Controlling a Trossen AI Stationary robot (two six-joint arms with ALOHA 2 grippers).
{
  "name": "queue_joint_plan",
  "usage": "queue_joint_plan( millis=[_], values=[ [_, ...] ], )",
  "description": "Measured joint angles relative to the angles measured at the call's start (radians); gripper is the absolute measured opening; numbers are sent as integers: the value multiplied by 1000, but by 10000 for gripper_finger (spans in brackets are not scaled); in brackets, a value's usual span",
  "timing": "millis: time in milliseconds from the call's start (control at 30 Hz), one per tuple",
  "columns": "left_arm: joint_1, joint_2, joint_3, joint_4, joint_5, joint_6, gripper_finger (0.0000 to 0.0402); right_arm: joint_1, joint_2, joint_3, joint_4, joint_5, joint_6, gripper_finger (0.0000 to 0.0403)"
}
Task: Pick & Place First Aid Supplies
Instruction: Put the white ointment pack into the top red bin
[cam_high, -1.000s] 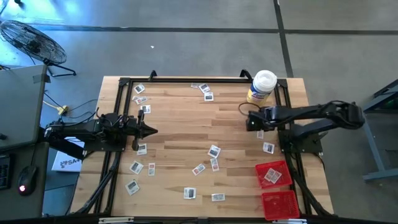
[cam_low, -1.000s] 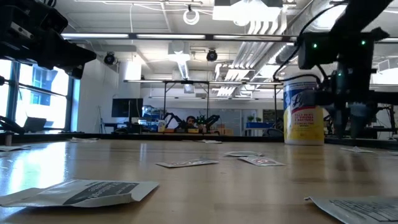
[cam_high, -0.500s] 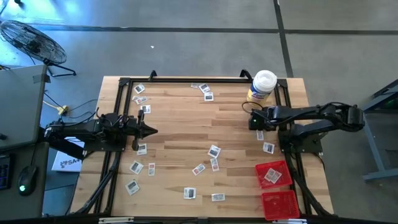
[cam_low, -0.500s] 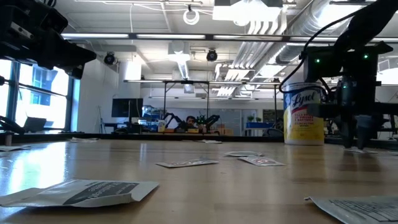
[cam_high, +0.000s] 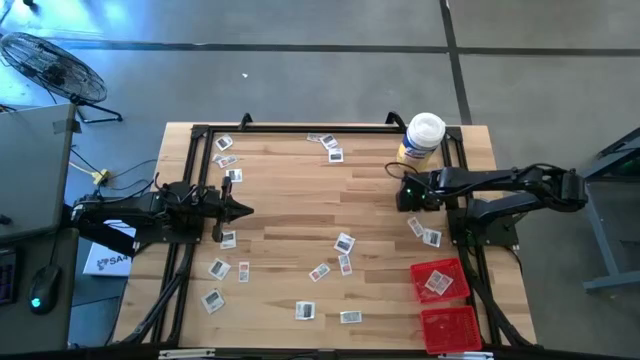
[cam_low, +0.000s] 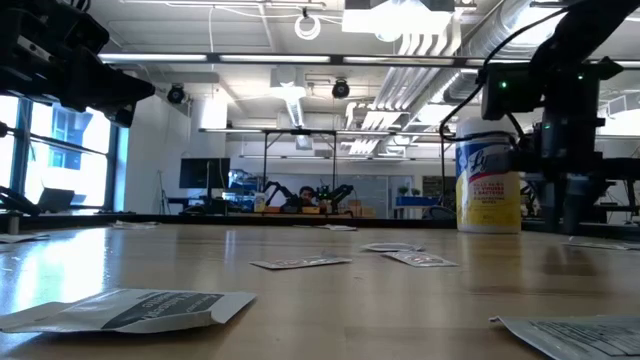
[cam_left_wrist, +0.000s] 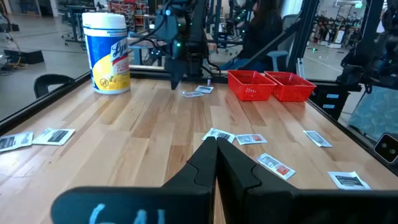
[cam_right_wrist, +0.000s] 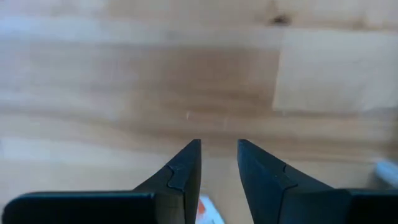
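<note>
Two red trays (cam_high: 440, 280) sit well apart from the right end effector (cam_high: 409, 195); one holds two packets (cam_high: 436, 283); other packets (cam_high: 343, 243) scatter across the desk (cam_high: 300, 200); right end effector's fingers part narrowly, empty; left end effector (cam_high: 245, 210) closed.

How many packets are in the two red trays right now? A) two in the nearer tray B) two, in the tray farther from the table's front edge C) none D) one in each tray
B: the high view shows two packets lying in the farther red tray, while the nearer red tray holds none.
</note>
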Motion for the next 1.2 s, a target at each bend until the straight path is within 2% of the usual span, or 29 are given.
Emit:
queue_joint_plan(
  millis=[300,667,1033,1200],
  values=[
    [0,0,0,0,0,0,1,35,0,0,29,-106,-127,99],
    [0,0,0,0,0,0,1,110,45,0,35,-77,-289,99],
    [0,0,0,0,0,0,1,125,137,7,63,-82,-319,95],
    [0,0,0,0,0,0,1,125,143,6,61,-76,-290,68]
  ],
)
